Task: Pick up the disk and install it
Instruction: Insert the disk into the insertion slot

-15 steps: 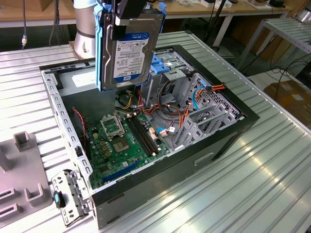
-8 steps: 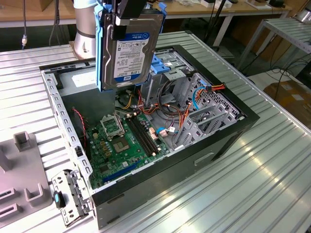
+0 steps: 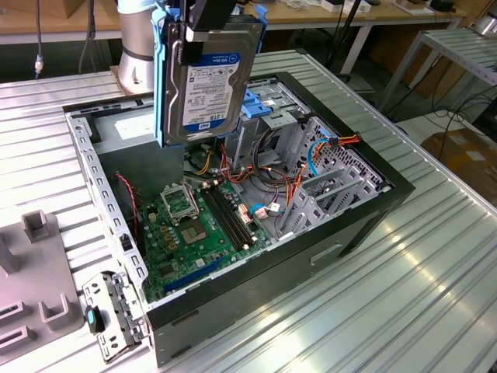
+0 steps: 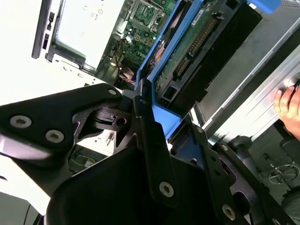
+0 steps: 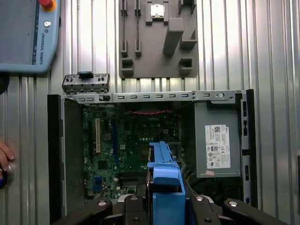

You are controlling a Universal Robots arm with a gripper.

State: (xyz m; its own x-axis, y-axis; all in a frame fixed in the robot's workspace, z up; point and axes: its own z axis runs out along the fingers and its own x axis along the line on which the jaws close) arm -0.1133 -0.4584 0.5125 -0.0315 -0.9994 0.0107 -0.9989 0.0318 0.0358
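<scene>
Arm [image 3: 140, 48]: grey tubular segment, upright, at the back of the exterior view.
Gripper [image 3: 189, 35]: black, raised, pointing downward.
Jaws: closed, clamping the upper end of the disk [image 3: 213, 78], which hangs upright beneath.
Fingers [image 4: 154, 154]: black, bolted, one along each side of the disk.

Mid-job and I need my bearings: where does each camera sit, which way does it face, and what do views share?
Exterior view: off the robot, raised, looking obliquely down into the open computer case; the gripper holds the disk upright above it.
First wrist view: on the wrist, facing straight down past the gripper and the disk's blue rail onto the motherboard and power supply.
Second wrist view: beside the fingers, looking along the disk's circuit-board side toward the case.
Shared: both wrist views catch the disk and a person's hand.
</scene>
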